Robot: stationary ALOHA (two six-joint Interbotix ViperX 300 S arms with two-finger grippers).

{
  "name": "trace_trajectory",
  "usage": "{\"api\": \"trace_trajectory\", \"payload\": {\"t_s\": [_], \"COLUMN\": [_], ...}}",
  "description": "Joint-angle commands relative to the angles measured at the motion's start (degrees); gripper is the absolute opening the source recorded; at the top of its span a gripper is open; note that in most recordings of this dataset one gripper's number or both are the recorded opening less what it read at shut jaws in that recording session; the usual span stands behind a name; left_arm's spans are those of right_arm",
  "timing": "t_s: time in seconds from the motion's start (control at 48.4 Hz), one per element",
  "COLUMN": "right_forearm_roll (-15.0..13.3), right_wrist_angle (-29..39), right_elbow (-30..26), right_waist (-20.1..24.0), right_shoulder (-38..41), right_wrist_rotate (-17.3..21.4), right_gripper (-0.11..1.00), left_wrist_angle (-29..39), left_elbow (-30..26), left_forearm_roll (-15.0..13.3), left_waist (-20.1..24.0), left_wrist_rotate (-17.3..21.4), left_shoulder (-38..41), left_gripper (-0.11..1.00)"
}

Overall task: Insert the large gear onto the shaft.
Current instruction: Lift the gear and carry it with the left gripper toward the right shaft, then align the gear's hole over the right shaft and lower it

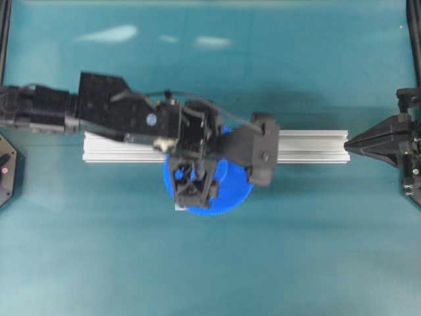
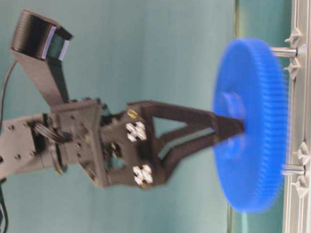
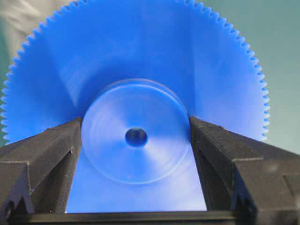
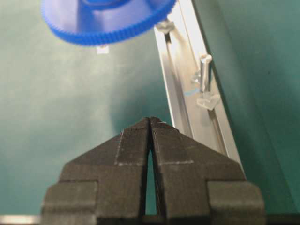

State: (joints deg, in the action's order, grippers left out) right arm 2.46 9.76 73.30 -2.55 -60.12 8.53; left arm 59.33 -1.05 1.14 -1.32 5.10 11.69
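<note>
Both left end effector (image 3: 136, 140) fingers clamp the large gear's (image 3: 140, 61) hub.

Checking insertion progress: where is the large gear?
Centre of the overhead view, the large gear is held by its hub in the left gripper, beside the aluminium rail.

Left end effector (image 3: 136, 140) clamps the large gear (image 3: 140, 56) by its raised hub — centre hole visible

Toothed blue large gear (image 3: 140, 70), lifted off the table, beside the small upright shaft (image 4: 205, 70).
</note>
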Motion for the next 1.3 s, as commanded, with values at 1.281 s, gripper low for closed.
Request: {"api": "trace_trajectory", "payload": {"t_s": [1.281], "right_forearm_roll": [-0.7], "right_wrist_angle": [0.26], "right_elbow": [-0.18], "right_waist": [-0.18], "right_shoulder": [-1.58], "right_wrist_rotate": [0.53], "right_gripper": [0.07], "left_wrist_angle": [0.62], "left_elbow": [-19.78], "left_forearm_roll": [0.18], "left_waist": [5.71], "left_wrist_rotate": [9.58], "left_shoulder": [10.46], "left_gripper": [0.76]}}
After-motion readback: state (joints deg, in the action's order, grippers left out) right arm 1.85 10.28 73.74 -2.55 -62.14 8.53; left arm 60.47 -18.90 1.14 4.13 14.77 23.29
